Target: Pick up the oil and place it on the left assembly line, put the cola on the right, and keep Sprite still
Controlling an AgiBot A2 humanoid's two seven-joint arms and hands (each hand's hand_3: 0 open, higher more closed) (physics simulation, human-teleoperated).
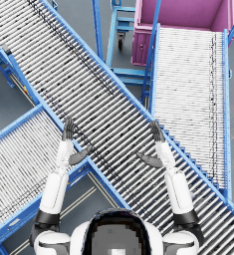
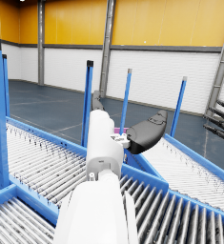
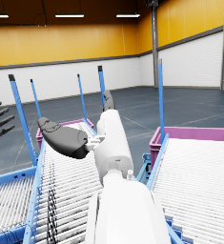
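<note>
Both empty, fingers spread: left hand (image 1: 68,140), right hand (image 1: 158,142) above conveyor (image 1: 103,99); pink bin (image 1: 188,14) cropped.

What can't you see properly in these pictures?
- Pink bin: the head view's top edge cuts it off.
- Middle belt: both ends run off the head view's edges.
- Left hand: in the left wrist view, its own forearm hides most of the fingers.
- Right hand: in the left wrist view only fingertips show, and the picture's edge cuts off the rest.
- Bottles: none shows in any view.
</note>
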